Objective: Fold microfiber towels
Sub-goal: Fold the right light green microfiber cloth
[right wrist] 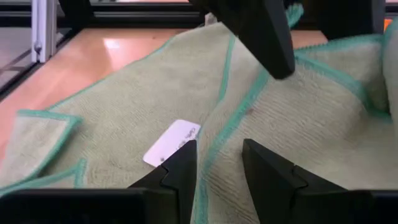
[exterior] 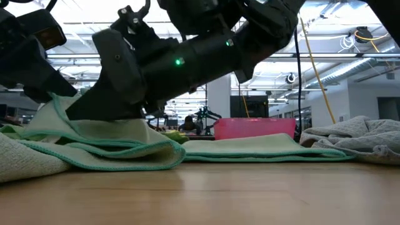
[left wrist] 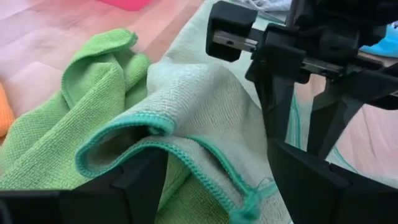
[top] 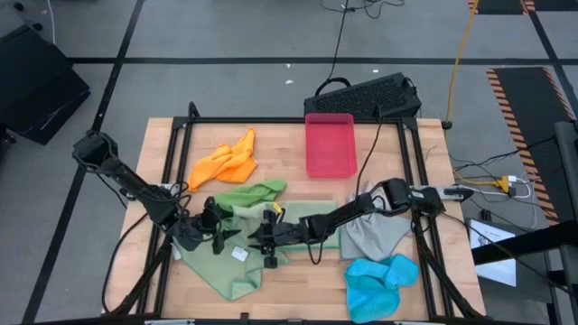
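We find the pale sage towel [top: 237, 264] lying partly doubled over directly under both grippers, at the middle of the table's near side. The left gripper [top: 215, 236] has its fingers spread apart, straddling a raised teal-hemmed fold without pinching it. The right gripper [top: 268, 242] sits just beside it, jaws part-closed with a narrow gap and nothing between them.

Handling: we judge the cloth light, limp and grippy; it drapes and will not hold a crease unaided. Best purchase looks to be the stitched hem at a corner.

Views: the left wrist view shows the bright green towel [left wrist: 62, 137] beyond the fold. The right wrist view shows a white label [right wrist: 172, 142] ahead of its fingers. The low view shows the stacked layers edge-on.
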